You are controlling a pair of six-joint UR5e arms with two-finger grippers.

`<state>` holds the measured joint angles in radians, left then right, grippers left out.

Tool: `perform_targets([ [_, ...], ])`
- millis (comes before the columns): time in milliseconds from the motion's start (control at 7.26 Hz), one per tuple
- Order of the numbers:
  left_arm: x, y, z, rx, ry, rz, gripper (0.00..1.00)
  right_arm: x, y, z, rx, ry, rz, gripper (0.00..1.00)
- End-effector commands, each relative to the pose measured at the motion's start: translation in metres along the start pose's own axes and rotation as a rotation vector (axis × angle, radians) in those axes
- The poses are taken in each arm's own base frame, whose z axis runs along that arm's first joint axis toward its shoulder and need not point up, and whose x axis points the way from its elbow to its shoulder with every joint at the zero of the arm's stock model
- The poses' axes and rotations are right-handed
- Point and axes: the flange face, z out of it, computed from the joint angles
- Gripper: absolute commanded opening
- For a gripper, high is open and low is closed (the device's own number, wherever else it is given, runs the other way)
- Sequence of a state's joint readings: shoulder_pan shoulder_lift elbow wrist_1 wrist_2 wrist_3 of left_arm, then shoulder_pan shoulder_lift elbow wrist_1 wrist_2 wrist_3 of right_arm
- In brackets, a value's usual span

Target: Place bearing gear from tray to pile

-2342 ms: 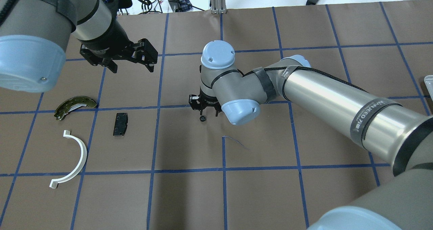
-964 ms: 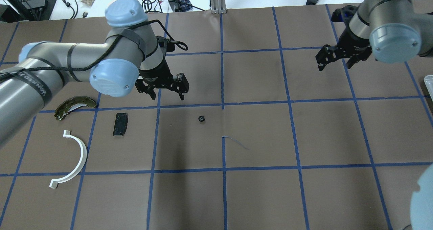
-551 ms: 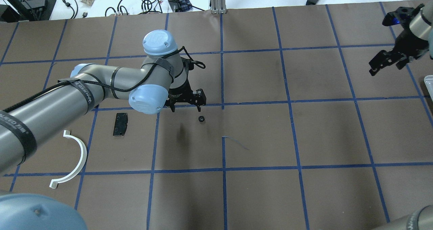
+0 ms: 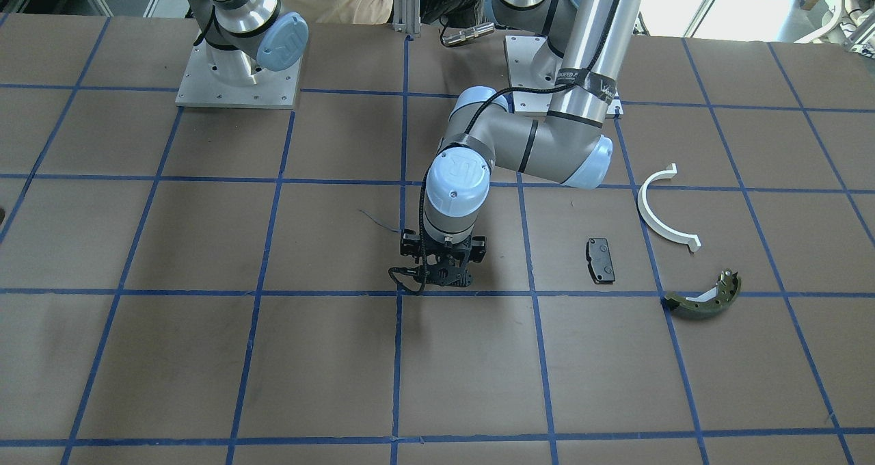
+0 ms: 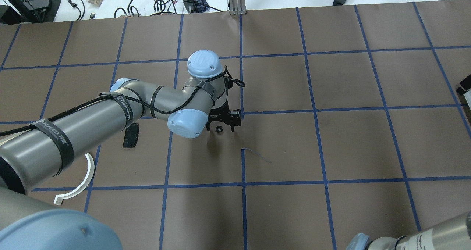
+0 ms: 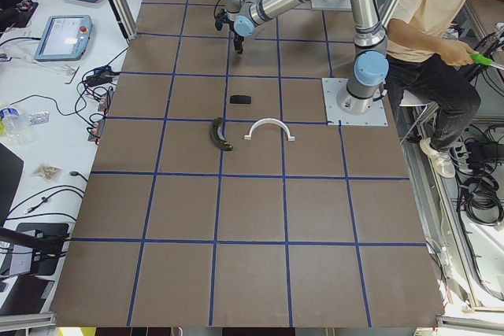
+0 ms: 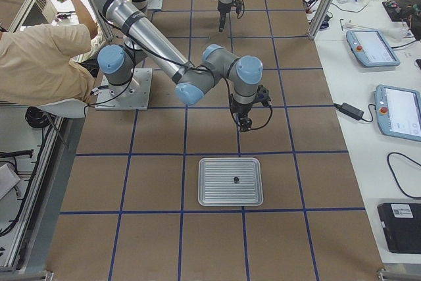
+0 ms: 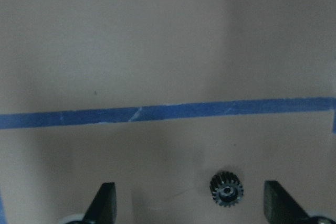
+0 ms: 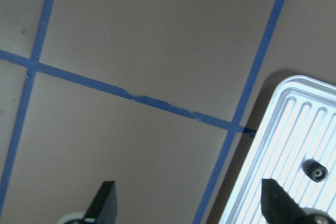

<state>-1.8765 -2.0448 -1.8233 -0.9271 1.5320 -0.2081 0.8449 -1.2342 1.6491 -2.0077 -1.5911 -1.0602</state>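
Observation:
A small black bearing gear (image 5: 219,129) lies on the brown table near its middle. My left gripper (image 5: 221,126) stands low over it, open. In the left wrist view the gear (image 8: 227,189) sits between the two fingers, nearer the right-hand one (image 8: 277,203). The pile lies to the robot's left: a black pad (image 4: 599,260), a white half-ring (image 4: 660,208) and an olive brake shoe (image 4: 704,299). My right gripper (image 9: 189,205) is open and empty, beside the tray (image 7: 217,189). Another gear (image 9: 315,170) lies in the tray.
The left arm (image 5: 110,117) stretches over the pile and hides the brake shoe in the overhead view. A person (image 7: 39,51) sits beside the robot's base. Cables and tablets (image 7: 371,47) lie on the white bench past the table's edge.
The right arm set the gear on the table and pulled away to the right, out of the overhead view. The left arm swung in and lowered its open gripper around the gear.

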Motion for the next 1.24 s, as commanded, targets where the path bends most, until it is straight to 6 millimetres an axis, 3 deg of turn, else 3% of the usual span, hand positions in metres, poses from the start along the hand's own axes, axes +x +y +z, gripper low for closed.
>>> perform_targets([
  [0, 0.002, 0.0, 0.002, 0.017, -0.002, 0.009, 0.32, 0.067, 0.026, 0.025, -0.003, -0.006, -0.066, 0.96],
  [413, -0.005, -0.008, -0.005, 0.039, 0.002, 0.0, 0.0, 0.127, 0.035, 0.07, -0.005, -0.013, -0.114, 0.93],
  [551, -0.028, -0.018, -0.018, 0.061, 0.008, -0.023, 0.0, 0.142, 0.042, 0.083, -0.004, -0.023, -0.099, 0.93],
  [689, -0.062, -0.029, -0.035, 0.079, 0.012, -0.038, 0.0, 0.145, 0.041, 0.092, -0.007, -0.032, -0.099, 0.92],
  [827, -0.108, -0.037, -0.042, 0.081, 0.016, -0.049, 0.0, 0.146, 0.041, 0.097, -0.008, -0.031, -0.097, 0.87],
  [1102, -0.226, -0.034, -0.051, 0.026, 0.023, 0.011, 0.0, 0.151, 0.041, 0.122, -0.014, -0.043, -0.091, 0.87],
])
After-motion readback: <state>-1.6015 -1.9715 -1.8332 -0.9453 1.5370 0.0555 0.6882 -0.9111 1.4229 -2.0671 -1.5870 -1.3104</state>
